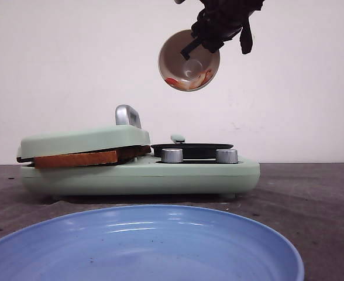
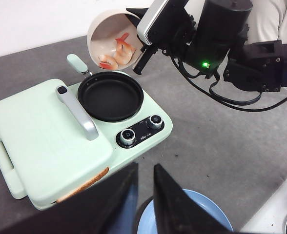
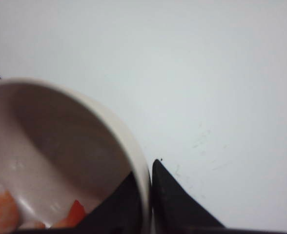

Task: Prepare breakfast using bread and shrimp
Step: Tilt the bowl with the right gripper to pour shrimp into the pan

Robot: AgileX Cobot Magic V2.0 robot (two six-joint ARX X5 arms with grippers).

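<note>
Plate (image 1: 160,246): blue, nearest the camera in the front view, on the dark table (image 1: 312,199).
Left gripper (image 2: 144,195): above the plate's edge, jaws slightly parted, nothing between them.
Cooker (image 1: 140,172): pale green, behind the plate; hinged lid (image 1: 84,140) down on its left half, silver handle (image 1: 127,116) on top.
Bread (image 1: 78,158): brown crust edge showing under the lid; the left wrist view shows a corner (image 2: 85,184) at the lid's near edge.
Knobs (image 1: 172,155): two, silver, on the cooker's right front.
Pan (image 2: 110,95): black, round, on the cooker's right half, nothing in it.
Bowl (image 1: 189,60): white, held in the air above the pan, tipped with its mouth towards the cooker.
Shrimp (image 2: 115,54): orange-red pieces lying against the bowl's low side.
Right gripper (image 3: 151,187): closed on the bowl's rim, one finger inside, one outside.
</note>
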